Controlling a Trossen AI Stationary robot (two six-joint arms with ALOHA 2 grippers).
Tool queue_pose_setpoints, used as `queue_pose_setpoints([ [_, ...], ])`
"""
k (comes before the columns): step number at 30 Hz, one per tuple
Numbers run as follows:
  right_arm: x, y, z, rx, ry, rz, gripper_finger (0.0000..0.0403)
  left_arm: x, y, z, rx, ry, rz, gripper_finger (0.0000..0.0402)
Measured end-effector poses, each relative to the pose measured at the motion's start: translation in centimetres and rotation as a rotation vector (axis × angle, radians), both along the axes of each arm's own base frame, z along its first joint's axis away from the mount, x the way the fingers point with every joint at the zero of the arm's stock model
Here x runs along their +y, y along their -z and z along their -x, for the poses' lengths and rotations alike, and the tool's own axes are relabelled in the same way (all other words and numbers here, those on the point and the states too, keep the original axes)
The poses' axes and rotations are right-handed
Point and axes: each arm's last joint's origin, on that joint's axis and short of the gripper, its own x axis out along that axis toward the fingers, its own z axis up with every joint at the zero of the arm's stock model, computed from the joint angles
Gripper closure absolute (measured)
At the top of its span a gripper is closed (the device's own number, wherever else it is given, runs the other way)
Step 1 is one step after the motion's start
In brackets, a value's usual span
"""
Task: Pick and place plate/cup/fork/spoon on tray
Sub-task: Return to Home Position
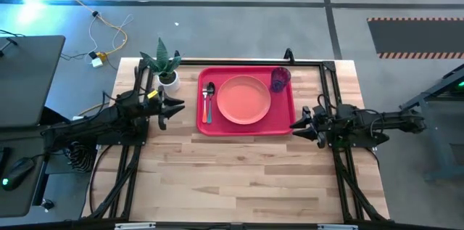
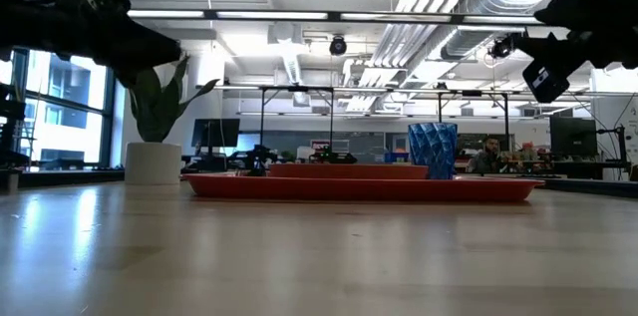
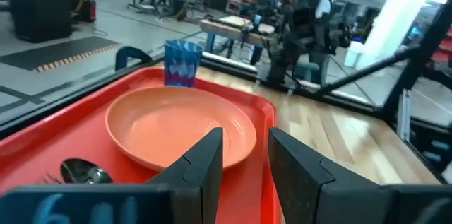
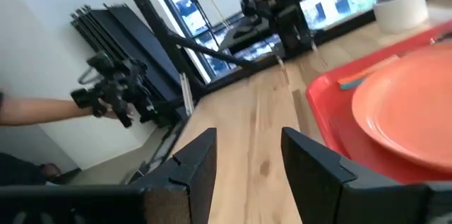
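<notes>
Centrally on the tray [image 1: 246, 130] sat the plate [image 1: 244, 99]; cup [image 1: 280, 78] at 2 o'clock, spoon [image 1: 209, 101] at 9. Left gripper [image 1: 177, 107] at the tray's 9, right gripper [image 1: 296, 125] at 4, both with fingers apart.

I have a pale wooden table [image 1: 239, 179] under me, with a black frame [image 1: 232, 62] along its far edge. A leafy green plant [image 1: 162, 57] in a white pot [image 1: 168, 80] stands upright near the far left corner. On the grey floor beyond lies a yellow-corded plug [image 1: 98, 58], and dark mats [image 1: 413, 38] edged with hazard stripes. Low view: a person [image 2: 488, 155] sits deep in the room.
</notes>
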Motion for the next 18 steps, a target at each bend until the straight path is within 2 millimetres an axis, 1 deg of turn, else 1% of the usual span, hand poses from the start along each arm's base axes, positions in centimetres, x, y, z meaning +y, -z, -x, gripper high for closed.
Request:
queue_pose_setpoints([
  [6,-0.1,-0.04,0.04,-0.005,0.031,0.001,0.0253,-0.15,0.24,0.3,0.024,0.015,-0.017,0.0298],
  [10,-0.22,0.47,0.03,0.048,0.07,0.004,0.0253,0.05,0.13,0.47,0.019,-0.071,-0.048,0.0298],
  [18,-0.28,0.53,0.02,0.055,0.092,0.011,0.0253,0.36,-0.07,0.57,0.026,-0.18,-0.135,0.0298],
])
